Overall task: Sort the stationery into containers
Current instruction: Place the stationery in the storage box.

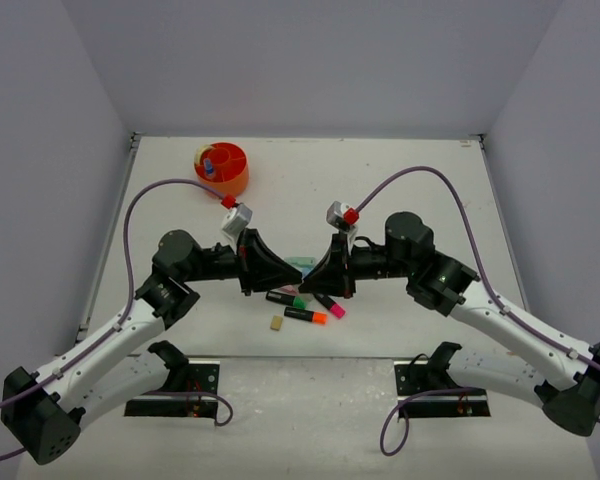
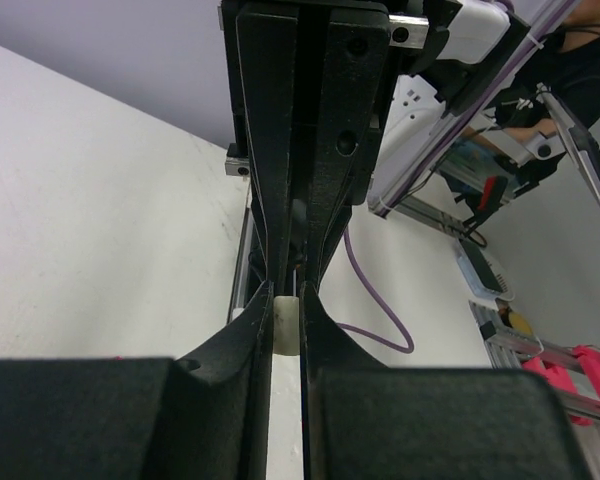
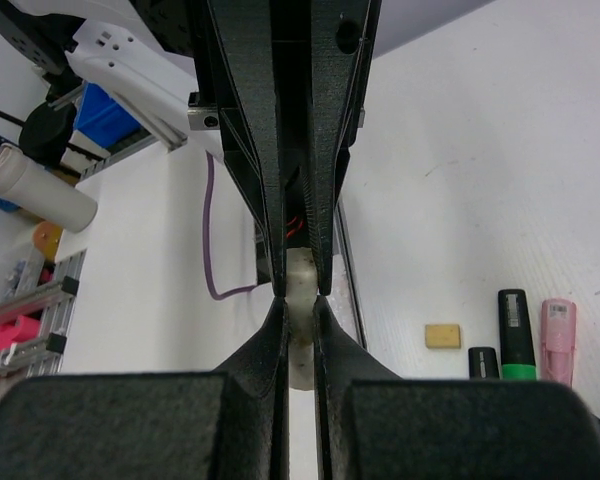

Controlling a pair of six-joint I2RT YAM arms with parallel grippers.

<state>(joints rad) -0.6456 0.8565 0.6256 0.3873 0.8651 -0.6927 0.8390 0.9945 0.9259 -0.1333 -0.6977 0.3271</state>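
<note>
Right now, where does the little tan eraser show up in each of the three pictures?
Top view: the eraser lies near the front, just below and left of the green-tipped marker.
Left wrist view: not in it.
Right wrist view: the eraser sits low on the right, just left of the markers there.
Shared landmark: the green-tipped marker, seen in the top and right wrist views only.

I see a white desk [image 1: 400, 170]. The orange organiser [image 1: 222, 168] sits at the back, left of centre. Near the middle lie a green highlighter [image 1: 285, 298], an orange highlighter [image 1: 306, 315] and a pink highlighter [image 1: 330, 306], with a tan eraser [image 1: 277, 322] just beside them.
</note>
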